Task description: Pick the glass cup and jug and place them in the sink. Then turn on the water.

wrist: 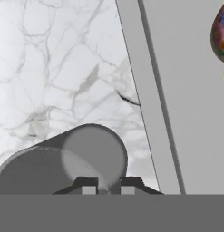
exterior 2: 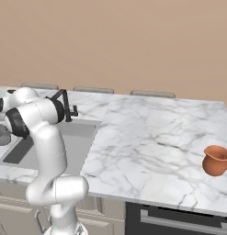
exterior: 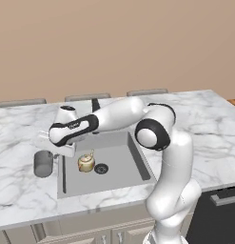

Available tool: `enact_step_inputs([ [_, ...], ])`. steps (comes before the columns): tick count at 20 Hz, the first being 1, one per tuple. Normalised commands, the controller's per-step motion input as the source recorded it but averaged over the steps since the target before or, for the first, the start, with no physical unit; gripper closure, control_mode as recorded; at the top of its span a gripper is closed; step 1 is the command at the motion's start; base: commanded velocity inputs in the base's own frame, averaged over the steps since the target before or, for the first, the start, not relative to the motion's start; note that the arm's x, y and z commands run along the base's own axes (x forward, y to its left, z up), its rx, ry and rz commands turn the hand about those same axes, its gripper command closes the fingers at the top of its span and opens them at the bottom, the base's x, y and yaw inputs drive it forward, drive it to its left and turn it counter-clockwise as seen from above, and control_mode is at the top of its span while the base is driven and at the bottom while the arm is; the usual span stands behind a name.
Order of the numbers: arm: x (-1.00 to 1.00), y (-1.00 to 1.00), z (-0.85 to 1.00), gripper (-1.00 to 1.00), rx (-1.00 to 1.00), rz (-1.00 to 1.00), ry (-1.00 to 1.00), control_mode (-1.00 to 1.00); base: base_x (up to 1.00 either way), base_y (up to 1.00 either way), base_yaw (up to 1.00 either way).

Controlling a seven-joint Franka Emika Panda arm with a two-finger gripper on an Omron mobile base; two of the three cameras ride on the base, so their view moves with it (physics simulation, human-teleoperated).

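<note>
Clamped on the glass cup's (wrist: 72, 163) rim, one fingertip (wrist: 88, 186) inside, ready for lifting. Sink (wrist: 186, 113) just beside the gripper (wrist: 108, 188), a short carry.

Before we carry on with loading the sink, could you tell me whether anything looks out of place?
Yes: a small golden teapot sits in the sink beside the drain, though it is no part of the job. The cup and jug stand upright on the counter.

- My arm rises from the base, bends at the elbow and reaches far out to its left, forearm nearly level.
- My end effector (wrist: 108, 189) points downward, its two dark fingertips (wrist: 89, 190) drawn close together on a grey tumbler's rim.
</note>
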Motion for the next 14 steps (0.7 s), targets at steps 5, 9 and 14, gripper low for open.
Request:
enact_step_inputs([
  [5,-0.06,-0.07,0.21,1.0,0.01,0.0,0.0,-1.0,0.0,0.0,0.0],
  [9,-0.04,0.0,0.21,1.0,0.01,-0.01,0.0,-1.0,0.0,0.0,0.0],
  [14,-0.03,0.0,0.0,1.0,0.0,0.0,0.0,-1.0,0.0,0.0,0.0],
])
